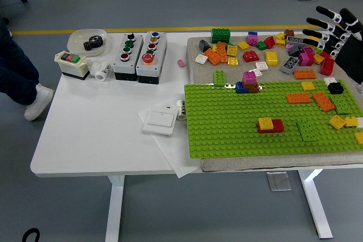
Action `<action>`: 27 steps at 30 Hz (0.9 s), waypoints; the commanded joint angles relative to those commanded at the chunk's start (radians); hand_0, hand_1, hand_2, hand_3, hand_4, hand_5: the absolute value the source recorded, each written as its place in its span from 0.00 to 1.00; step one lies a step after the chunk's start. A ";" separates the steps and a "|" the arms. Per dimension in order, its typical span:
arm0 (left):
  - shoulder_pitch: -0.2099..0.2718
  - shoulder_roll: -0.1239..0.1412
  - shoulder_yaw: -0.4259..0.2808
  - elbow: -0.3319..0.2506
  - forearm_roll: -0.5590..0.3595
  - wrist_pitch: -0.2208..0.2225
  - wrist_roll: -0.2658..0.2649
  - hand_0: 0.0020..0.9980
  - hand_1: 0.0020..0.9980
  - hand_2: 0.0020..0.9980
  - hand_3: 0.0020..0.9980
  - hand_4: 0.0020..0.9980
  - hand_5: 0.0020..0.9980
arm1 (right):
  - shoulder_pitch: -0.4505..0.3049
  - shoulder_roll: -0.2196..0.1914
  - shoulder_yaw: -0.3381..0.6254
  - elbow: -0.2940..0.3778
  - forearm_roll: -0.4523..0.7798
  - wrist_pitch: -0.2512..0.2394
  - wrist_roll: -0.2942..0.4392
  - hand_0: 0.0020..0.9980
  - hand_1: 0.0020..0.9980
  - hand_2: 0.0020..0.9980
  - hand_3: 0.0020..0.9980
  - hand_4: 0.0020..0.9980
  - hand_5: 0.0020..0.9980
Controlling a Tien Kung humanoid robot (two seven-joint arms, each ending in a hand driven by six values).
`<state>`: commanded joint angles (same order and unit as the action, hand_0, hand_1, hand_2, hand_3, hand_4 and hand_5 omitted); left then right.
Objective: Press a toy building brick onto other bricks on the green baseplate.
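Observation:
The green baseplate (244,120) lies on a beige mat at the table's right half. On it stand a yellow brick on a red brick (270,124), a green brick (308,130), orange bricks (309,100) and a pink, blue and brown stack (248,82) at its far edge. Several loose bricks (249,48) lie on the mat behind the plate. My right hand (329,26) hovers at the far right above the loose bricks, its fingers (313,24) spread and holding nothing. The left hand is out of view.
Two button boxes (139,55), a switch box (72,64), a white bowl with a gear (88,41) and a white wall switch (160,121) occupy the table's left half. A person's leg and shoe (37,100) show at the left edge.

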<state>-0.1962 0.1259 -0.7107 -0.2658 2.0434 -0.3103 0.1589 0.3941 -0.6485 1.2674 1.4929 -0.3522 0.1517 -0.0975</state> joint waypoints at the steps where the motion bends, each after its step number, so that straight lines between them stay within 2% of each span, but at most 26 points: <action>1: 0.001 -0.001 0.000 0.000 0.001 0.001 -0.001 0.76 0.76 0.73 0.60 0.67 0.60 | -0.003 0.001 0.006 0.003 0.045 -0.004 -0.008 0.87 0.81 0.85 0.93 1.00 0.83; 5: 0.003 -0.005 0.000 0.000 0.004 0.008 -0.006 0.76 0.76 0.73 0.60 0.67 0.60 | -0.011 -0.001 0.024 0.012 0.190 -0.017 -0.031 0.87 0.81 0.85 0.93 1.00 0.83; 6: 0.004 -0.005 -0.001 0.001 0.005 0.009 -0.007 0.76 0.76 0.73 0.60 0.67 0.60 | -0.012 -0.002 0.029 0.013 0.201 -0.021 -0.033 0.81 0.77 0.83 0.93 1.00 0.81; 7: 0.003 -0.006 0.000 0.001 0.006 0.011 -0.009 0.76 0.76 0.73 0.60 0.67 0.60 | -0.011 -0.005 0.031 0.014 0.207 -0.024 -0.035 0.81 0.77 0.83 0.93 1.00 0.81; 23: -0.004 -0.011 0.023 0.003 -0.033 0.028 -0.019 0.75 0.75 0.73 0.60 0.67 0.60 | -0.009 -0.018 0.040 0.024 0.197 -0.024 -0.056 0.76 0.74 0.80 0.91 1.00 0.85; 24: -0.005 -0.011 0.024 0.003 -0.035 0.028 -0.018 0.75 0.75 0.73 0.60 0.67 0.60 | -0.010 -0.017 0.039 0.024 0.196 -0.023 -0.058 0.74 0.70 0.77 0.91 1.00 0.85; 27: -0.006 -0.011 0.024 0.003 -0.037 0.029 -0.016 0.75 0.75 0.73 0.60 0.67 0.60 | -0.011 -0.016 0.037 0.024 0.191 -0.019 -0.062 0.74 0.70 0.77 0.91 1.00 0.85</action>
<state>-0.2019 0.1151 -0.6863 -0.2627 2.0061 -0.2812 0.1432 0.3833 -0.6641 1.3041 1.5173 -0.1612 0.1325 -0.1593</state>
